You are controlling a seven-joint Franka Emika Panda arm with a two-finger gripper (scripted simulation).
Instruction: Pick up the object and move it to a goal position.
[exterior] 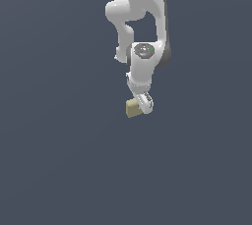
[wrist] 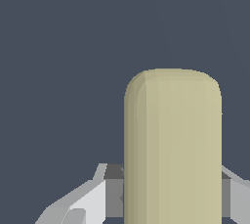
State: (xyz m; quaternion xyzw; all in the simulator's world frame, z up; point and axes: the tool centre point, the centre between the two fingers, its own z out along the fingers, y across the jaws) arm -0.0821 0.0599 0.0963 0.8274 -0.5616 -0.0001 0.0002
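- A white Panda arm (exterior: 142,27) is seen in the exterior view, entering at twelve o'clock of the picture and reaching down toward its middle.
- The gripper (exterior: 140,105) is found at the low end of the arm, just below the picture's centre.
- A small tan block (exterior: 132,108), the object of the task, is shown against the gripper, at about nine o'clock from the gripper's rounded white end and touching it.
- In the wrist view the block (wrist: 173,145) is seen very close, as a tall matte khaki form with rounded upper corners, filling much of the picture from the centre toward five o'clock.
- Grey and white parts of the gripper (wrist: 166,196) are seen on both sides of the block's lower part, at seven o'clock and at four o'clock of that picture; the block is placed between them.
- The jaws appear to be clenched on the block, since gripper parts meet both of its flanks; the contact faces themselves are hidden behind the block.
- Whether the block rests on the surface or is lifted off it cannot be told from either picture.
- A plain dark blue-grey surface (exterior: 59,160) is shown all around, with no edge visible.
- No brand, label or writing can be read on the block, the arm or the surface.
- A round grey cap (exterior: 143,49) is seen on the arm's joint above the gripper.
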